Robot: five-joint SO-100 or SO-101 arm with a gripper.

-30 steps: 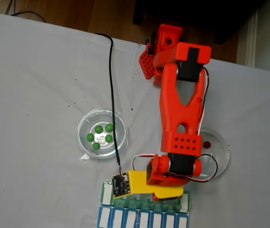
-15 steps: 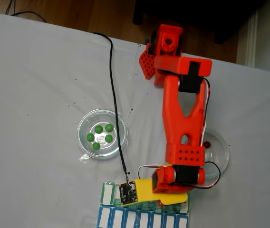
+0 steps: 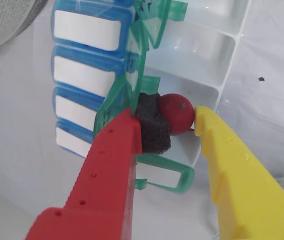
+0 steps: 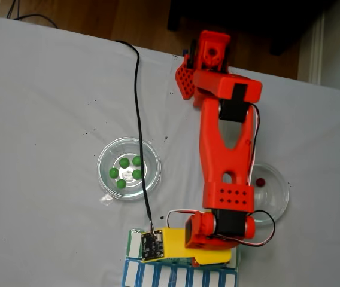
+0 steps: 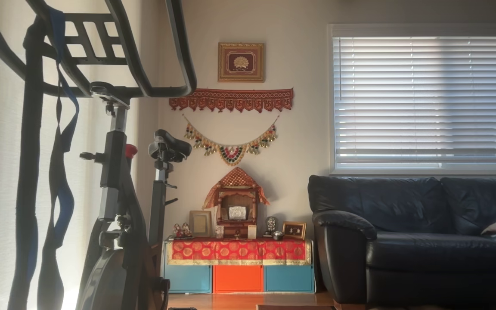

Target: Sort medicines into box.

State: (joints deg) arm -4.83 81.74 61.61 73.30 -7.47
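In the wrist view my gripper (image 3: 174, 122) is shut on a dark red pill (image 3: 178, 113), pinched between the black foam pad on the red finger (image 3: 113, 155) and the yellow finger (image 3: 232, 165). The pill hangs over an open compartment of the green box (image 3: 217, 55), beside its raised green lids (image 3: 116, 102). In the fixed view the gripper (image 4: 173, 246) sits over the box (image 4: 135, 243) at the table's near edge and covers most of it. Several green pills (image 4: 128, 169) lie in a clear dish. One red pill (image 4: 260, 181) lies in another dish.
The blue row with white lids (image 4: 182, 276) adjoins the box on its near side. The round clear dishes stand left (image 4: 107, 156) and right (image 4: 278, 200) of the orange arm (image 4: 227, 149). A black cable (image 4: 139, 119) runs across the grey table to the wrist camera.
The gripper first shifted right along the box, then swung back left and slightly nearer the table's front edge. The pills in both dishes have not moved.
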